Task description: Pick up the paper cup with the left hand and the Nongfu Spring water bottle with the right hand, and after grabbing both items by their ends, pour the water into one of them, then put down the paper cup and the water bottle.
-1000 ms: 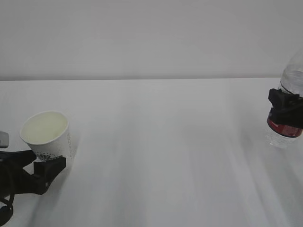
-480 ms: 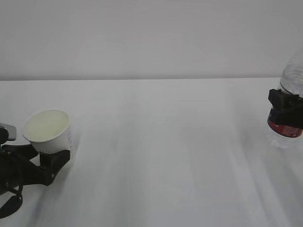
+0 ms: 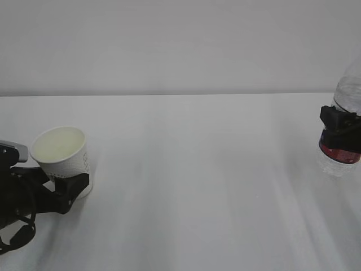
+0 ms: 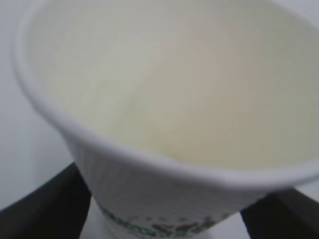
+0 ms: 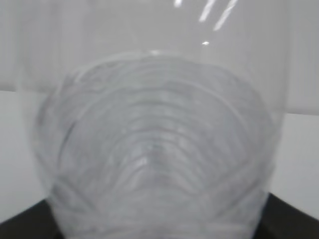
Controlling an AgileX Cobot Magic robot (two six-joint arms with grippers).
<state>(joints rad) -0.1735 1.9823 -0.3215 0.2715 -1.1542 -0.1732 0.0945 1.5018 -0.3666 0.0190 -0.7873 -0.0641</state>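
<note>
A white desk [image 3: 197, 186] runs across the exterior view under a plain pale wall. At its left edge, the left hand [image 3: 53, 189], a bulky black arm with looping cables, has its jaws spread wide around the lower body of the paper cup [image 3: 62, 158]. The cup leans, its open mouth turned up and toward the left, its base at or just above the desk; which one cannot be told. The left wrist view looks straight into the cup's cream interior, with a dark finger on either side of its lower wall and green lettering near the base. The middle of the desk lies between the two hands, which are well apart. At the right edge, the right hand [image 3: 340, 131], a small black clamp, pinches the Nongfu Spring water bottle [image 3: 342, 127] at its red label, the bottle roughly upright with its top cut off by the picture. The right wrist view shows mostly ribbed clear plastic, with dark finger tips at the bottom corners. A pour would likely need the bottle's neck brought leftward over the cup's mouth.
</note>
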